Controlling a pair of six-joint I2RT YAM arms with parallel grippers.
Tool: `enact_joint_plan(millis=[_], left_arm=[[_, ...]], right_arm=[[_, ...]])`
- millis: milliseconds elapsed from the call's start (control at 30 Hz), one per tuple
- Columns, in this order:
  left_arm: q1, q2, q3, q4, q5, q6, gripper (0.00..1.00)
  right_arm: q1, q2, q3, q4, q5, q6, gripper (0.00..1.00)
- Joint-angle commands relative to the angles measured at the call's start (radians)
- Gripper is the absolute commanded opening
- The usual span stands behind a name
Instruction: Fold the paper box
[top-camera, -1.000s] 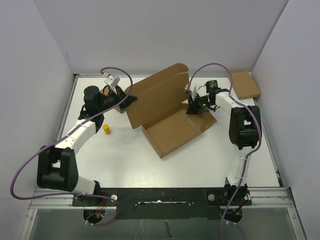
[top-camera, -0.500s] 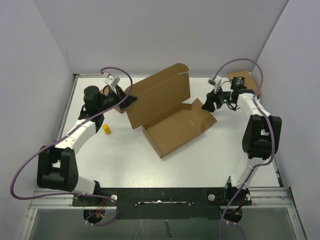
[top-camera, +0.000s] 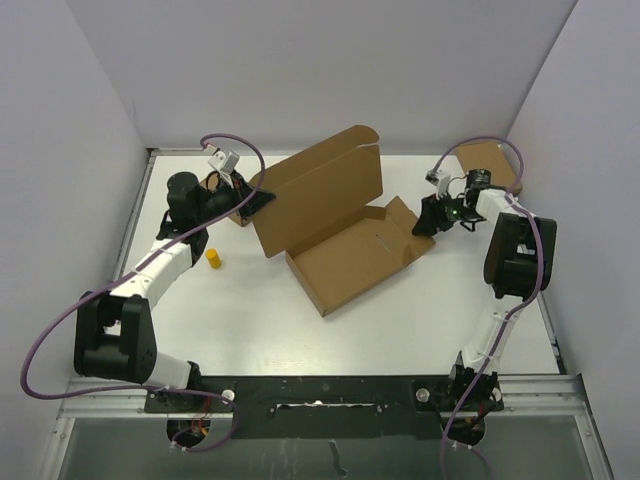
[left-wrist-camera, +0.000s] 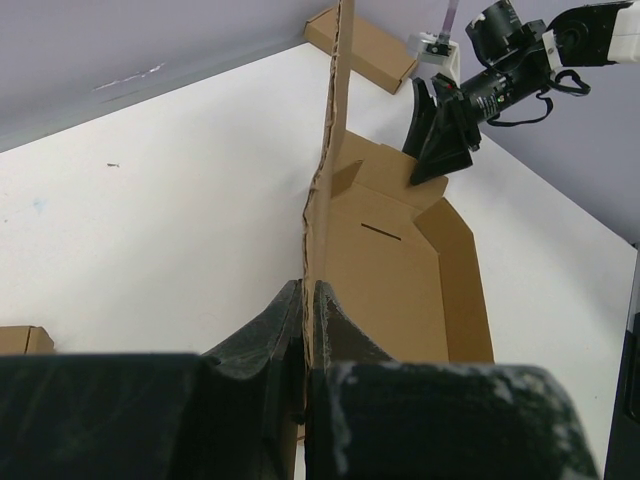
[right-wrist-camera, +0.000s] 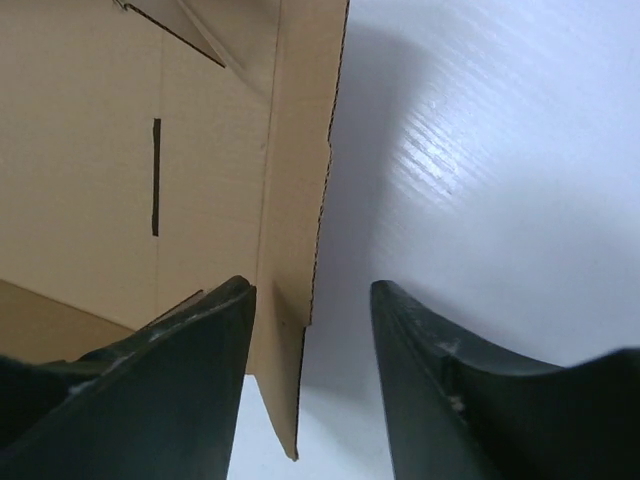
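Pinching the upright lid panel at its left end, the left gripper (top-camera: 252, 200) is clamped on the paper box (top-camera: 350, 255), which lies in the middle of the table (top-camera: 300, 335). Its base is flat and its walls look clearly raised, so some folding seems done. The right gripper (top-camera: 424, 218) hangs over the right side flap, jaws apart, gripping nothing

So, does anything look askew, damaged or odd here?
Nothing damaged or spilled. The paper box sits skewed on the table, its lid pinched upright by the left end effector; a small yellow object stands loose left of it.
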Motion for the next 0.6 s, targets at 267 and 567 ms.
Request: enact_joint_plan(millis=[267,567], left_arm=[[0.004,0.000,0.002,0.095,0.026,-0.026,0.00],[0.004,-0.006,0.000,0.113,0.031,-0.042,0.00]], right_arm=[[0.003,-0.074,0.044,-0.020,-0.110,0.017,0.03],[0.064,-0.224,-0.023,0.036,-0.091,0.070,0.00]])
